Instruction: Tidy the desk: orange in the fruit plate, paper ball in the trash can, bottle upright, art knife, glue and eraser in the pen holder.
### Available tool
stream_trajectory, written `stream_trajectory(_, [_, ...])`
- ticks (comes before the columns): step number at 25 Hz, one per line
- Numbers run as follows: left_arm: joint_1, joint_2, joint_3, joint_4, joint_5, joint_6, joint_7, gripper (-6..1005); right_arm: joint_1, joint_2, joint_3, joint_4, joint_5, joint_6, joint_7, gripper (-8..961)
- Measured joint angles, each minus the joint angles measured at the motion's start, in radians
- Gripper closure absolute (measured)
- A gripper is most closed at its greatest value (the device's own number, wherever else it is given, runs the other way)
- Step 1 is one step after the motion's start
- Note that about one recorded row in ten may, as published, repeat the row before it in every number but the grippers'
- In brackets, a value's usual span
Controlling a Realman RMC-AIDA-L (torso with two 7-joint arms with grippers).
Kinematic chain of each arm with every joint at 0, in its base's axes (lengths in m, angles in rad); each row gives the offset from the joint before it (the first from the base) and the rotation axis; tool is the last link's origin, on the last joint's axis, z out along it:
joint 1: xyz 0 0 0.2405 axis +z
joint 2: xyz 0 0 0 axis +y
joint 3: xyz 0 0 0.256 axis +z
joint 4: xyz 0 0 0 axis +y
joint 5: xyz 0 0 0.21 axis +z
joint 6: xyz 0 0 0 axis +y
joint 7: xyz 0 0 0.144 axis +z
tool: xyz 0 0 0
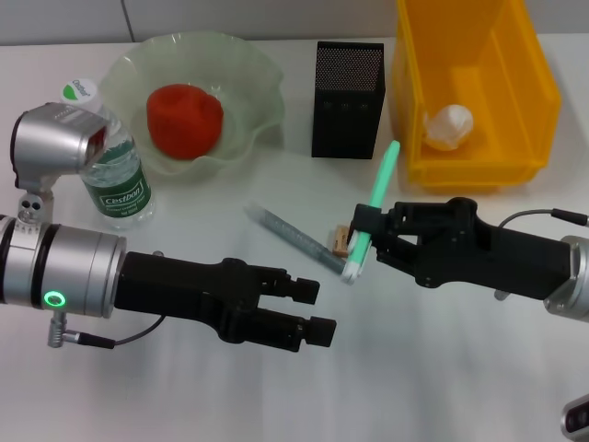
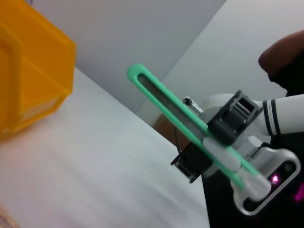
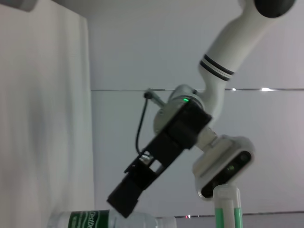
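Note:
My right gripper [image 1: 363, 232] is shut on a green art knife [image 1: 375, 201] and holds it tilted above the table, in front of the black mesh pen holder [image 1: 348, 97]. The knife also shows in the left wrist view [image 2: 185, 121]. A grey glue stick [image 1: 293, 237] and a small eraser [image 1: 342, 240] lie on the table just left of the right gripper. My left gripper [image 1: 311, 310] is open and empty, low over the table in front of the glue. The orange [image 1: 184, 120] lies in the green plate [image 1: 253, 78]. The paper ball [image 1: 449, 125] lies in the yellow bin [image 1: 529, 83]. The bottle [image 1: 118, 180] stands upright.
The plate, pen holder and yellow bin stand in a row along the back of the white table. The bottle stands at the left, partly behind my left arm. The yellow bin also shows in the left wrist view [image 2: 28, 71].

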Motion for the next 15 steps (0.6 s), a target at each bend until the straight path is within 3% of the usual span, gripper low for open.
stream_trajectory(6, [0.025,-0.010,-0.007,0.000,-0.008,-0.029,0.106,199,-0.005,0.000,0.060,0.006,0.001,-0.027,0.095,763])
stream_trajectory(13, [0.046,-0.013,-0.018,-0.012,-0.060,-0.037,0.245,200,-0.009,0.000,0.122,0.016,0.054,-0.054,0.356,763])
stream_trajectory(15, [0.078,-0.014,-0.014,-0.013,-0.136,-0.038,0.364,200,-0.012,0.000,0.123,0.016,0.069,-0.061,0.399,763])
